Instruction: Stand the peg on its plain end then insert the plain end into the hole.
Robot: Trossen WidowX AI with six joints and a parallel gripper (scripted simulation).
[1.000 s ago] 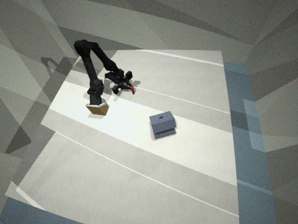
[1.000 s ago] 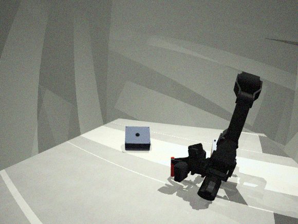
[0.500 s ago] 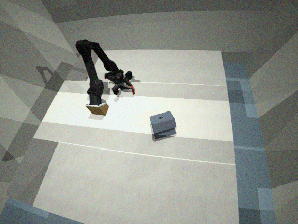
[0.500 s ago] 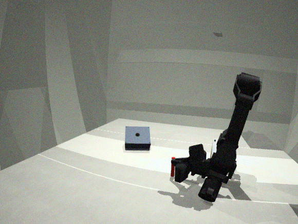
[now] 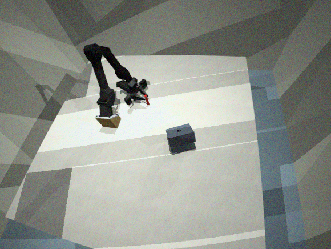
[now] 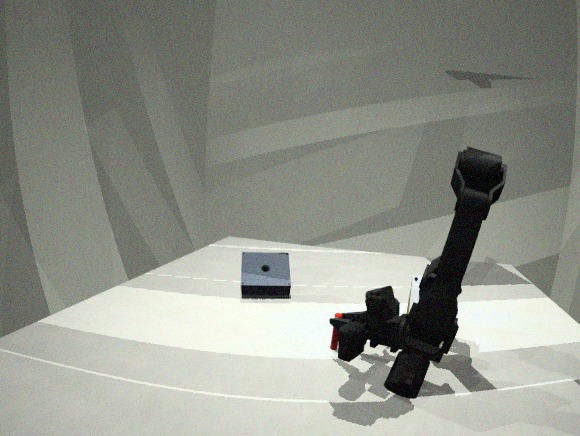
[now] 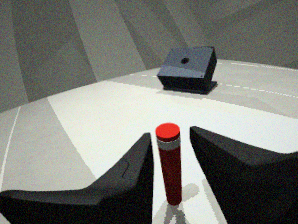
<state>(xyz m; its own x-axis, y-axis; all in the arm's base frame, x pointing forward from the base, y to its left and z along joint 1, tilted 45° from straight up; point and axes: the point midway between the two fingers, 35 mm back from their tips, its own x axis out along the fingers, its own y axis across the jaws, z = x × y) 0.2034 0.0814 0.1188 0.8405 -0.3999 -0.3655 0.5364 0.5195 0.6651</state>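
Note:
The red peg [image 5: 147,100] [image 6: 334,340] [image 7: 171,170] stands on its plain end on the table, its white band near the top. In the exterior view it leans a little toward the arm. My gripper [image 5: 146,97] [image 6: 336,320] [image 7: 170,135] is open around the upper part of the peg. The wrist view shows a gap on each side of the peg, narrower on the left. The grey-blue sloped panel [image 5: 185,132] [image 6: 255,277] [image 7: 199,67] stands apart from the peg, its dark hole [image 5: 179,130] [image 6: 265,268] [image 7: 185,60] empty.
The arm's tan base block [image 5: 108,123] is on the table [image 5: 160,185] [image 6: 175,320], left of the peg in the top view. The panel is beyond the peg in the wrist view. Pale light bands and the arm's shadows cross the table.

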